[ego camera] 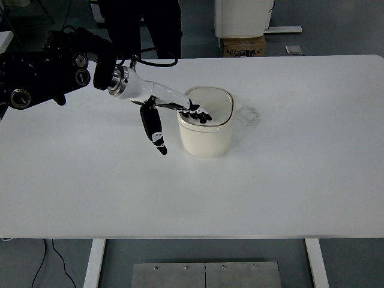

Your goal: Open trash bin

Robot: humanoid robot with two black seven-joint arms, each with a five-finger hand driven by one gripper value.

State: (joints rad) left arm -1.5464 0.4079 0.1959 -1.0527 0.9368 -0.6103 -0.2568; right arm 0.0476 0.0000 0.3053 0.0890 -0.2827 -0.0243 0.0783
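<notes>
While the left hand (171,111) reaches in from the left, its four fingers (198,115) lie stretched out flat on the near-left edge of the cream trash bin's lid (210,103), with the thumb hanging down beside the bin, gripping nothing. That trash bin (206,132) stands upright near the middle of the white surface (288,168), a faint smudge (249,114) just to its right.

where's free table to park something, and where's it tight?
Bare: the whole right half of the table past the bin, and the wide front strip along the near edge. Tight: left of the bin, where the left hand reaches in with fingers on the lid and thumb hanging beside the bin.
</notes>
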